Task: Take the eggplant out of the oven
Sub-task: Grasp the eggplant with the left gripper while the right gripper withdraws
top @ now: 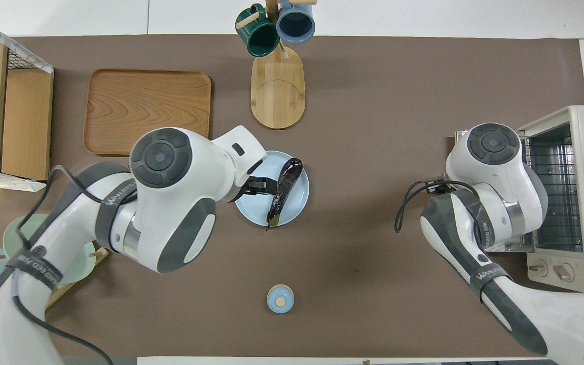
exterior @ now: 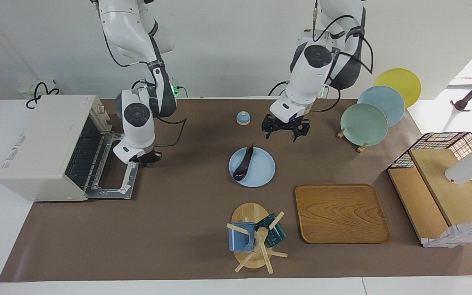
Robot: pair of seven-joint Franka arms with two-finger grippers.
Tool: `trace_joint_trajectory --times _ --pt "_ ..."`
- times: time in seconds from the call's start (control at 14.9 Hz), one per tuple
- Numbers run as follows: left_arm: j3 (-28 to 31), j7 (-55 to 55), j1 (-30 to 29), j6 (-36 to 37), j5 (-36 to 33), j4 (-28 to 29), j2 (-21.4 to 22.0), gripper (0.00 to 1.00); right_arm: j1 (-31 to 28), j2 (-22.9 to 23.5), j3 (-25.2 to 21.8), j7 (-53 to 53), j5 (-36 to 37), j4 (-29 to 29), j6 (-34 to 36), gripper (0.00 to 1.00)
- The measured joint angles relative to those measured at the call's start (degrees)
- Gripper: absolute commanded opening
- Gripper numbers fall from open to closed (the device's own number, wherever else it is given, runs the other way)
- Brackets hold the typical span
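Nearest the robots we see a small blue bell (exterior: 243,118) on the mat. Our left gripper (exterior: 285,131) hangs in the air over the mat just beside the plate (exterior: 264,170), on its robot side, jaws spread wide and holding nothing. In the overhead view its fingertips (top: 256,186) overlap the plate's rim beside the eggplant (exterior: 243,164), but the facing view shows them raised and apart from it.

Our right gripper (exterior: 148,159) sits low at the outer edge of the oven's (exterior: 43,147) dropped door (exterior: 115,166), jaws together on nothing.

The eggplant lies out of the oven, slantwise on the plate at mid-table, stem toward the robots, between the two grippers and clear of both.

Farther out stand a wooden tray (exterior: 341,213) and a mug rack (exterior: 254,239).
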State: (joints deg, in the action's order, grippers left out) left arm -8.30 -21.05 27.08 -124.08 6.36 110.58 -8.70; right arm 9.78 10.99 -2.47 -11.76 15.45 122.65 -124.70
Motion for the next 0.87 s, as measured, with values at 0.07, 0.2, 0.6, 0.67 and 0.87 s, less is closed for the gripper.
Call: trace_joint_trajectory --times 0.07,0.2,0.6,0.67,0.87 --pt "0.0 0.0 0.8 -1.7 0.0 0.0 -1.6 1.00 -0.4 -0.1 0.0 0.5 0.5 0.0 0.0 0.00" --pt "0.0 0.0 2.3 -5.2 0.0 0.1 -4.5 1.00 -1.4 -0.1 0.6 1.0 0.5 0.1 -0.2 0.00" --pt "0.1 0.1 5.0 -11.3 0.0 0.1 -11.2 1.00 -1.9 -0.4 1.3 6.8 0.3 -1.5 2.8 0.00" --pt "0.1 0.2 5.0 -11.3 0.0 0.1 -11.4 1.00 -1.9 -0.8 1.5 8.3 0.2 -3.1 5.6 0.00" --pt "0.1 0.4 5.0 -11.3 0.0 0.1 -11.4 0.97 -2.6 -3.1 1.5 12.5 0.1 -8.4 14.5 0.00"
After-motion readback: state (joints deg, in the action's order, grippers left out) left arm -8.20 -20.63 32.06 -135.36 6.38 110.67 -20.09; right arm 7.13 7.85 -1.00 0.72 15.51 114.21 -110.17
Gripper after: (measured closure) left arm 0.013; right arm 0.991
